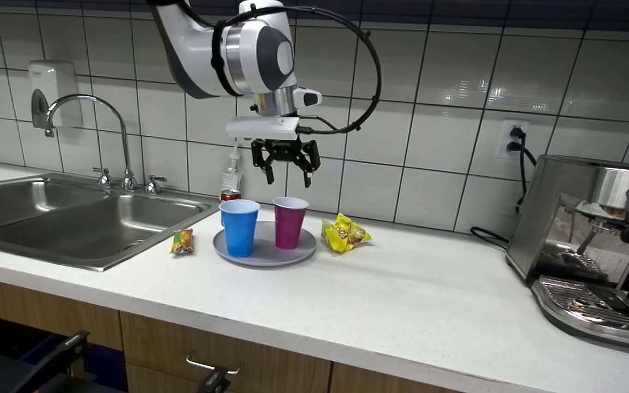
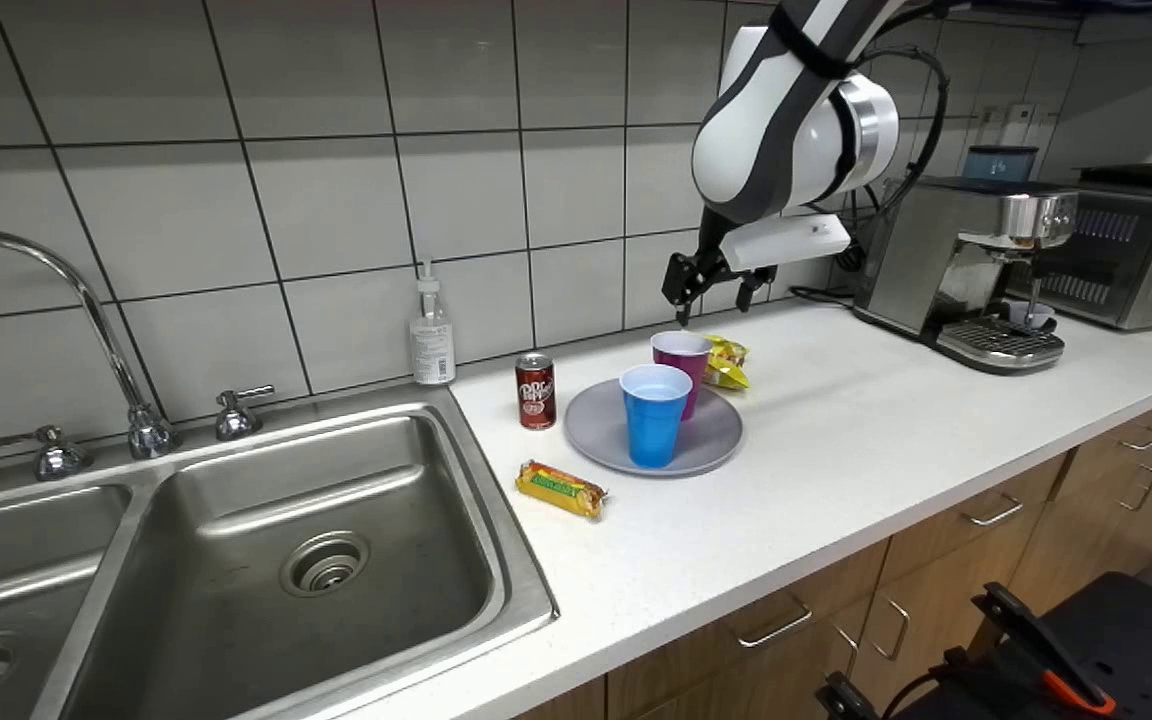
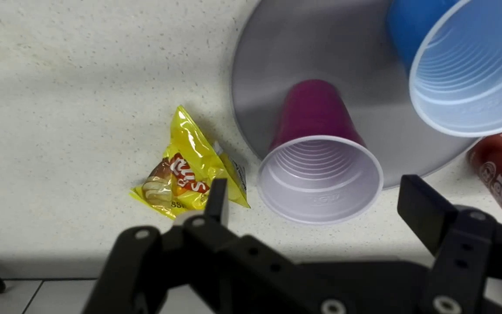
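In an exterior view my hand (image 1: 288, 179) hangs mid-frame, spread and empty, above the purple cup (image 1: 289, 226), upright on the plate (image 1: 264, 240) just lower. Probably an approach step; gripping would call for lowering, jaws astride the cup.

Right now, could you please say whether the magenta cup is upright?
Upright: both exterior views show the magenta cup standing on the plate, mouth up.

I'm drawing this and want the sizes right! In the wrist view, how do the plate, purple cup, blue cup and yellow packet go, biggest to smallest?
1. Gray plate, partly out of view
2. Blue cup, even though it's cut off
3. Purple cup
4. Yellow packet
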Robot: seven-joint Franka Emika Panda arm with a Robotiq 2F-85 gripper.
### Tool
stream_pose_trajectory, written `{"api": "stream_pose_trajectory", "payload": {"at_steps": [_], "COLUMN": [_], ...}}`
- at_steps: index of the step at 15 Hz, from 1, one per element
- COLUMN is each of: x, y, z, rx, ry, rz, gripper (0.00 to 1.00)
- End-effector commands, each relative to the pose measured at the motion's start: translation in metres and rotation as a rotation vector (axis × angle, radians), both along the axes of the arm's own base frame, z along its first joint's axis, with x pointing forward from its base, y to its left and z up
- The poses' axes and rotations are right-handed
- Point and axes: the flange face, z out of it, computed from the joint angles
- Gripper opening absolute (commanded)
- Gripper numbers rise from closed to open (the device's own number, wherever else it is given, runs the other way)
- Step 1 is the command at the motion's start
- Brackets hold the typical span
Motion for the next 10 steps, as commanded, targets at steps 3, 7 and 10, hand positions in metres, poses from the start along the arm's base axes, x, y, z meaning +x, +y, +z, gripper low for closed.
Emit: {"api": "stream_pose_trajectory", "payload": {"at_steps": [3, 7, 10], "x": [-0.046, -0.065, -0.071], "y": [-0.001, 0.0, -0.003], "z": [0.02, 0.023, 0.026], "rx": [-0.008, 0.005, 0.002], "ry": [0.031, 0.117, 0.183], "rz": [0.13, 0.235, 0.272], "gripper": [1.0, 1.0, 1.0]}}
